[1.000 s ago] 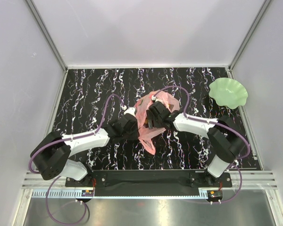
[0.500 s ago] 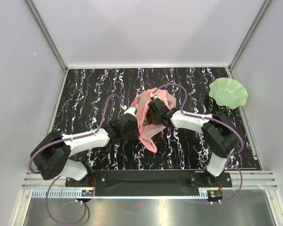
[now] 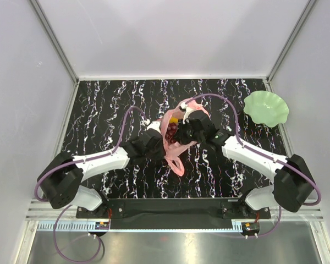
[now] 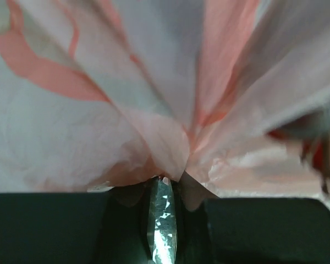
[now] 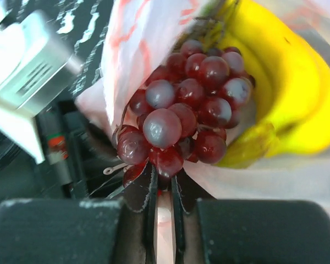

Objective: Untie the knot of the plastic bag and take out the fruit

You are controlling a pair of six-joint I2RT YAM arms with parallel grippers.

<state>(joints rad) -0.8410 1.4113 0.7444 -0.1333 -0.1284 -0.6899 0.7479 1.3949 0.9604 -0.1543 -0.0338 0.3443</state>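
I had the plastic bag [image 3: 176,159] at the middle of the black marbled desk [image 3: 110,104] in the overhead view, bunched up between the two wrists. The left arm [image 3: 99,162] reached in from the lower left and the right arm [image 3: 253,154] from the lower right. The wavy green plate [image 3: 267,108] sat well apart in the upper right of that frame, at the desk's far edge.

On the left wrist camera the left jaws were almost fully closed. They pinched a gathered fold of the pink film at bottom centre, and the crinkled sheet fanned upward from that pinch and filled nearly the whole frame. A thin slit of marbled surface showed between them below the pinch.

On the right wrist camera the bag's mouth lay open. The grape bunch [image 5: 181,110], dark red and glossy, sat at the centre. A yellow banana [image 5: 289,93] curved round it on the right and touched it. The right jaws were drawn in to a narrow gap at bottom centre, closed just below the lowest grapes of the bunch. Whether some film was caught in the jaws, I could not tell from that angle. Pink plastic lay along the upper left and under the fruit.
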